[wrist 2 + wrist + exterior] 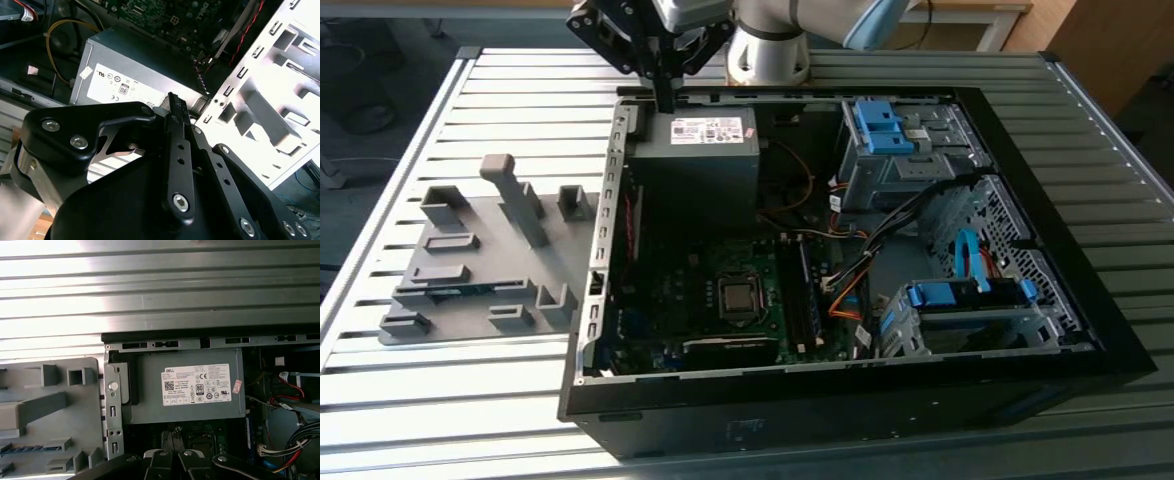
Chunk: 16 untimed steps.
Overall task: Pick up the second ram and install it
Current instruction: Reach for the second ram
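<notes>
The second ram (pixel 454 291) sits in a slot of the grey holder plate (pixel 487 255) beside the open computer case (pixel 854 400). It is probably light and stiff but fragile, so it is best taken by its long edges, clear of the chips and contacts. The gripper (pixel 666 98) hangs fingers-down over the power supply (pixel 700 150), well apart from the ram, and looks closed on nothing.

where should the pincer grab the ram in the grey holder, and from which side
Take the ram by its long upper edge near mid-length, pinching across its thin faces, and come straight down from above. It seems to stand on edge in a slot of the grey holder, so just that edge is free.
</notes>
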Available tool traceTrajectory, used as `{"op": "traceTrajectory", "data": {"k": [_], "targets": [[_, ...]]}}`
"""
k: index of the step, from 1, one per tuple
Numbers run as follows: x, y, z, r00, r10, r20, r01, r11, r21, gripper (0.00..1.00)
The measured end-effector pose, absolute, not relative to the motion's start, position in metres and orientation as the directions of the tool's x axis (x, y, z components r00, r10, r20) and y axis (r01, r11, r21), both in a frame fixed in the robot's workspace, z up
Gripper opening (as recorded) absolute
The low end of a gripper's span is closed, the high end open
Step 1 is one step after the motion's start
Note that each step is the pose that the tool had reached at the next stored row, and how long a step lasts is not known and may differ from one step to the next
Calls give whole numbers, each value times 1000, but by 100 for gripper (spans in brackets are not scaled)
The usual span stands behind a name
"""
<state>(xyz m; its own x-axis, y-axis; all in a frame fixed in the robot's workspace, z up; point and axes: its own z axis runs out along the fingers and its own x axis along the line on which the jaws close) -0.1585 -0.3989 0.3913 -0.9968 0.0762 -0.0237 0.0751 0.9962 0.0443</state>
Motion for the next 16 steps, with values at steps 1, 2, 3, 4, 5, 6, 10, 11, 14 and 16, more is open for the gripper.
{"op": "traceTrajectory", "data": {"k": [1, 2, 3, 4, 5, 6, 10, 11, 14, 16], "targets": [[-159, -399, 391, -997, 76, -24, 75, 996, 44, 11], [-159, -399, 391, -997, 76, -24, 75, 996, 44, 11], [-159, -399, 391, -997, 76, -24, 75, 996, 44, 11], [-159, -399, 391, -997, 76, -24, 75, 996, 44, 11], [-159, -399, 391, -997, 76, -23, 75, 996, 44, 11], [-159, -399, 391, -997, 76, -23, 75, 996, 44, 11], [-163, -399, 391, -997, 76, -23, 75, 996, 44, 11], [-163, -399, 391, -997, 76, -23, 75, 996, 44, 11], [-163, -399, 391, -997, 76, -23, 75, 996, 44, 11], [-164, -399, 391, -997, 76, -23, 75, 996, 44, 11]]}}
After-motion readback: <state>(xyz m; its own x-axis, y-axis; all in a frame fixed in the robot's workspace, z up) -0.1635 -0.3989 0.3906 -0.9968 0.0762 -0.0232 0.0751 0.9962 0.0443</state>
